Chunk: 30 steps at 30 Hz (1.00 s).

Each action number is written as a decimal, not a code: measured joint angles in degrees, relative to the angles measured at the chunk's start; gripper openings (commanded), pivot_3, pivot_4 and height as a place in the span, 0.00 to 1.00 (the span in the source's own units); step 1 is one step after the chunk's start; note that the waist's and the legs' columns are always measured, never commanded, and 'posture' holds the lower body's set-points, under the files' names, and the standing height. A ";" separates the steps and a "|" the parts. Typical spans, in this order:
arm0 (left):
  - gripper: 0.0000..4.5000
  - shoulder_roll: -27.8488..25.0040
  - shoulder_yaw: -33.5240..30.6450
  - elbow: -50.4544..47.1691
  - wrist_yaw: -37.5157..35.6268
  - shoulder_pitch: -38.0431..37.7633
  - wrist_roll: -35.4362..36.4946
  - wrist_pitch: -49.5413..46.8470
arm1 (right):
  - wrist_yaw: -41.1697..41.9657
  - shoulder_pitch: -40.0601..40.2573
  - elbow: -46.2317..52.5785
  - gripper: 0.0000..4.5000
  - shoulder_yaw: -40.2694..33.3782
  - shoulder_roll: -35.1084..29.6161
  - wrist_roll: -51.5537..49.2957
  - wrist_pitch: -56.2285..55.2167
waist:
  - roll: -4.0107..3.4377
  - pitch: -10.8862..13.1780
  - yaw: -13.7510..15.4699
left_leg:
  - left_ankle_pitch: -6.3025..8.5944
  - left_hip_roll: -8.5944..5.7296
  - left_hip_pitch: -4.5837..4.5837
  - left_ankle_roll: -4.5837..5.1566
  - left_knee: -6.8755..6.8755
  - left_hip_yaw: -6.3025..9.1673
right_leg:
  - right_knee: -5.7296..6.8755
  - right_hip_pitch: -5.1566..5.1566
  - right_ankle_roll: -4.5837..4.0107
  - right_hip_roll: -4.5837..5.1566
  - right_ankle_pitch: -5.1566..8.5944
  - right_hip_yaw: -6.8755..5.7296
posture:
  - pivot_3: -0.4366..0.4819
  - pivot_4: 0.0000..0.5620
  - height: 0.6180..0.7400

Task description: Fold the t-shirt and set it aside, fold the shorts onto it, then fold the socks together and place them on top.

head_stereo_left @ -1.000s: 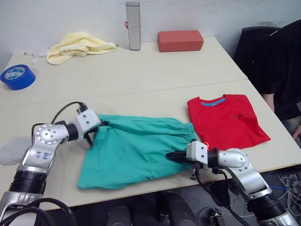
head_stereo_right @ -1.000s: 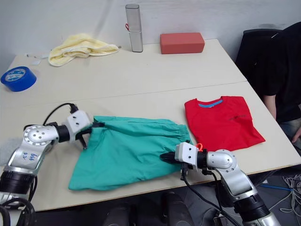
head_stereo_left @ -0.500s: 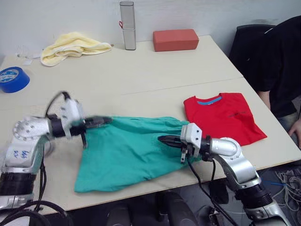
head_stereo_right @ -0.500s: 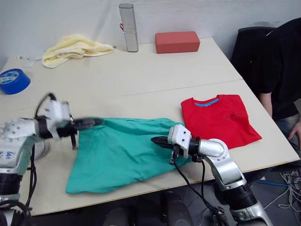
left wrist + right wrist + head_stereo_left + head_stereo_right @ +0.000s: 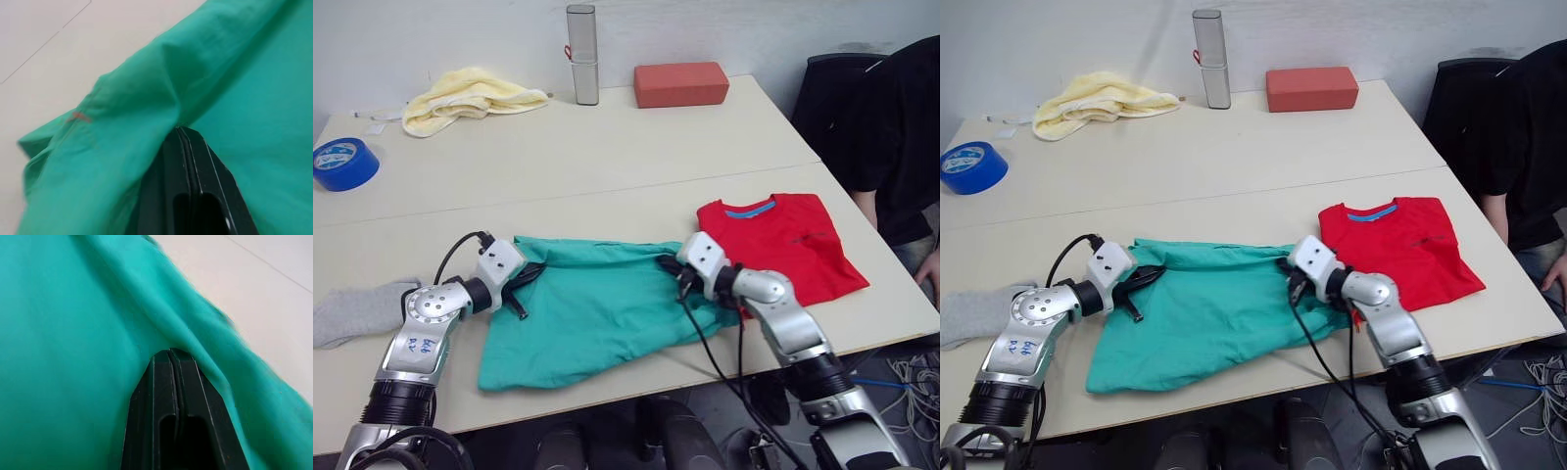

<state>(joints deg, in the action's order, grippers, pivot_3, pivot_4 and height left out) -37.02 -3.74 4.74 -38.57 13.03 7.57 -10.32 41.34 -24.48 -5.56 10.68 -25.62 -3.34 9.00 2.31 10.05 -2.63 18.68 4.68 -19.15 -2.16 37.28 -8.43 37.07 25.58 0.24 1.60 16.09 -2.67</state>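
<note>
Since a second ago the right gripper (image 5: 668, 264) has been carried from the near edge of the teal-green soft fabric shorts (image 5: 592, 308) up to their far right corner, and the near right part of the cloth has been drawn back with it; the left gripper (image 5: 533, 271) remains at the far left corner. In both wrist views the black jaws are seen pressed together with a fold of teal cloth pinched at their tips.

Around the work, a pale yellow crumpled cloth (image 5: 470, 95) is seen at the upper left of the frame on the beige worktop (image 5: 607, 157), with a roll of blue tape (image 5: 343, 162) at the far left edge. A tall grey upright case (image 5: 581, 54) and a red rectangular block (image 5: 681, 84) are set at the upper centre. A person in dark clothing (image 5: 891, 127) is seen at the right edge. Nothing is placed between the shorts and the folded shirt.

The shorts are spread in the lower centre, rumpled, the far edge stretched between the two grippers. The bright red folded t-shirt (image 5: 793, 245) with a blue collar band lies just to their right, touched by the shorts' corner. A light grey knitted sock (image 5: 357, 311) is seen at the lower left.
</note>
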 measured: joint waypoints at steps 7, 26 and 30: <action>0.00 2.49 -4.82 2.58 -3.94 -0.24 6.22 6.18 | 5.54 4.42 2.27 0.00 -11.53 -3.05 -13.04 2.26 | -0.01 0.01 0.25 | -0.01 0.02 -0.02 0.01 -0.02 0.03 | 0.02 0.00 -0.02 -0.05 -0.01 -0.02 | 0.48 0.27 1.00; 0.38 4.42 3.55 -10.38 -24.95 0.63 17.36 7.83 | -18.97 42.78 34.49 1.00 -40.59 -21.75 -86.54 54.87 | 0.07 0.07 0.86 | 0.10 -0.13 -0.15 0.22 -0.21 0.06 | -0.54 -0.27 0.35 -0.18 0.13 0.31 | 0.48 0.27 1.00; 0.10 4.60 7.29 -5.47 -25.38 0.64 11.66 12.28 | -34.15 49.79 34.95 1.00 -38.89 -22.64 -100.90 50.22 | 0.13 0.10 0.86 | 0.05 -0.13 -0.15 0.23 -0.20 0.06 | -0.58 -0.28 0.54 -0.19 0.18 0.35 | 0.48 0.27 1.00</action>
<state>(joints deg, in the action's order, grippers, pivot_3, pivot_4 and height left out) -32.42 3.56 -0.73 -63.95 13.67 19.24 1.96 7.18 25.31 29.40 -28.22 -48.26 -104.24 59.22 2.45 10.14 -1.76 18.73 4.55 -19.31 -1.93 37.08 -8.37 36.49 25.30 0.77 1.41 16.27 -2.32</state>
